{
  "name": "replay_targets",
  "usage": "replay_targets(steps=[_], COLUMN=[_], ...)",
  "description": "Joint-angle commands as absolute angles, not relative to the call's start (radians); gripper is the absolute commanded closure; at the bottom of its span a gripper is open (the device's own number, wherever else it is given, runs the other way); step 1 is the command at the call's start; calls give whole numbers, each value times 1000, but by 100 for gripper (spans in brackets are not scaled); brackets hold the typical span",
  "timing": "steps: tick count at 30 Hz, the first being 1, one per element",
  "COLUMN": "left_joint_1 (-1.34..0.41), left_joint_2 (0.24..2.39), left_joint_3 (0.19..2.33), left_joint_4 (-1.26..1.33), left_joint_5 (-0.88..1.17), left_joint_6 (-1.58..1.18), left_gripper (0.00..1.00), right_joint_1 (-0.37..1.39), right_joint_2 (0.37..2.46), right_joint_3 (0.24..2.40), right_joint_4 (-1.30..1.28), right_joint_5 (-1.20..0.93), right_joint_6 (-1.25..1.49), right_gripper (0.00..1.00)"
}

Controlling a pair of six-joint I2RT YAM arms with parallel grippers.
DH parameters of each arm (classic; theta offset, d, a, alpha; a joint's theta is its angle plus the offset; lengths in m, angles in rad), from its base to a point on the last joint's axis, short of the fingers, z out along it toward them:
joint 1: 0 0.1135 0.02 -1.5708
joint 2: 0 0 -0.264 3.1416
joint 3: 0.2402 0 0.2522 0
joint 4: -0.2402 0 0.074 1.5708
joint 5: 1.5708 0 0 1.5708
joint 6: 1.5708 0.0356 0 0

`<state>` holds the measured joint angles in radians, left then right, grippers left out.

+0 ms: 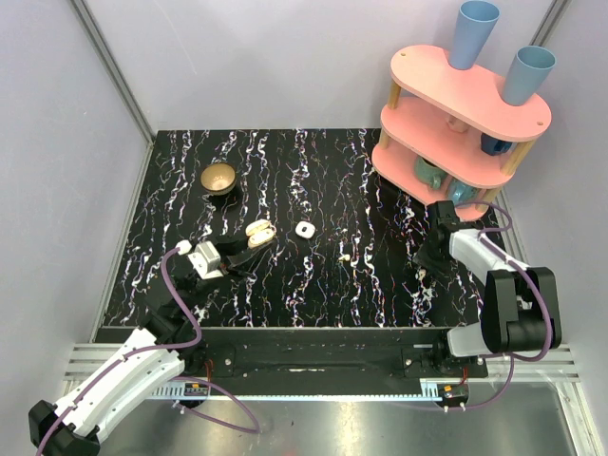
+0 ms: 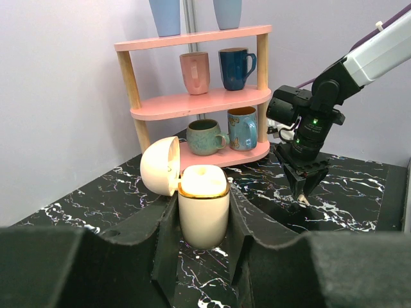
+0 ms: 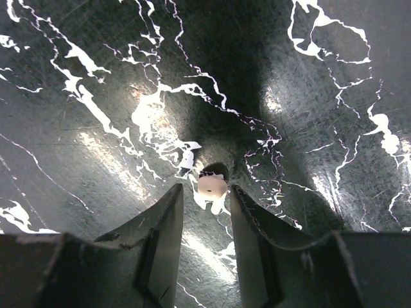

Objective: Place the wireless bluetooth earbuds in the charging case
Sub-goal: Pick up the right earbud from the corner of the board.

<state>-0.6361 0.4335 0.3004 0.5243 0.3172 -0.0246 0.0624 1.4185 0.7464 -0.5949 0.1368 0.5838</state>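
Step in hand: pick-up of one earbud [image 3: 212, 185] by the right end effector [image 2: 301, 190], judged from the pose
Right end effector: points down at the counter [image 1: 332, 299], close to its right edge; jaws a narrow gap apart with the earbud at their tips; whether the pads actually pinch it cannot be told
Earbud: tiny, cream-white, glossy; on or just above the marbled surface, easily mistaken for a white vein
Left end effector [image 2: 203, 217]: closed on the body of the charging case [image 1: 259, 233], left of the counter's middle
Charging case: cream, upright, lid swung open to one side, cavity facing up
Second earbud [image 1: 343, 256]: loose near the counter's middle, apart from both arms
Good practice: centre the bud between the pads; close gently, since the glossy shell may squirt out; lift straight up; confirm that it comes along before travelling to the case
Risk: a stem turned the wrong way is unlikely to seat; the case must be held steady for the insertion
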Motion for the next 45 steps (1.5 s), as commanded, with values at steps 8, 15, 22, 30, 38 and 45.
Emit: replay_targets(steps=[8, 15, 22, 30, 38, 45], left_joint_1=[-637, -638, -637, -638, -638, -637], left_joint_2=[426, 423, 426, 425, 434, 436], left_joint_3=[316, 313, 313, 310, 313, 313], left_joint_4=[555, 552, 551, 548, 548, 548], left_joint_5=[298, 295, 296, 284, 287, 288], left_joint_6=[-12, -9, -6, -6, -6, -6], left_gripper=[100, 100, 100, 100, 100, 100], right_joint_1=[55, 55, 55, 55, 57, 57], right_joint_2=[1413, 1433, 1460, 1468, 1494, 1513], right_joint_3=[798, 802, 808, 811, 815, 819], right_joint_4=[-592, -592, -594, -594, -591, -589], right_joint_5=[172, 175, 179, 183, 155, 141], right_joint_6=[558, 555, 554, 555, 545, 541], right_gripper=[57, 57, 57, 59, 61, 62])
